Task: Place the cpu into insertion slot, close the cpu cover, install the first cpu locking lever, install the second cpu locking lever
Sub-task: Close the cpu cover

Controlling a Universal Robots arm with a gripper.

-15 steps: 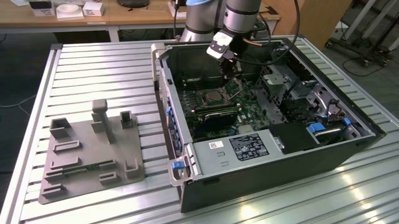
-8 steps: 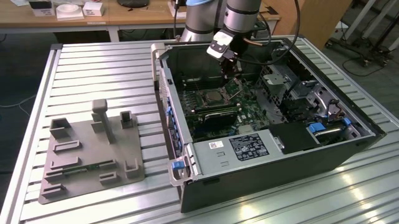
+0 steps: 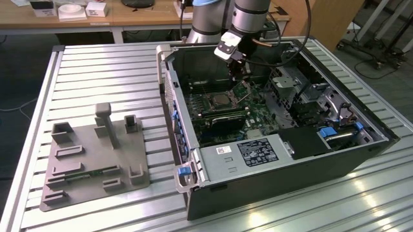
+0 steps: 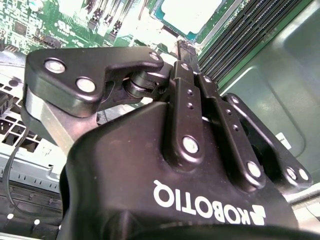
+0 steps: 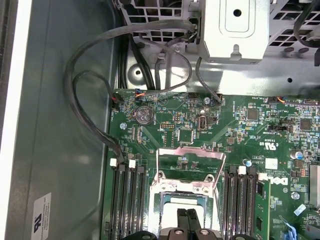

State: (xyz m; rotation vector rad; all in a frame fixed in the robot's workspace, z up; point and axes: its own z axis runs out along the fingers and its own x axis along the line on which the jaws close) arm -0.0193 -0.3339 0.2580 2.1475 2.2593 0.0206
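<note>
Inside open computer case (image 3: 271,193), gripper (image 5: 188,216) hangs over insertion slot (image 3: 208,103). Fingers (image 4: 186,50) drawn together, nothing seen between them. Cpu (image 5: 182,201) appears seated flat in slot, just beyond fingertips. Cpu cover (image 5: 190,152) stands raised, not closed. Judgement: cpu light, rigid, smooth-topped, underside contacts fragile, so grip opposite edges only. Cover is thin hinged sheet metal; press at free edge.

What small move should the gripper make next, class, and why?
Probably press the cpu cover down toward the insertion slot. In the first wrist view the cover stands raised, a pale chip, seemingly the cpu, already lies in the slot, and the shut gripper hovers just over it.
</note>
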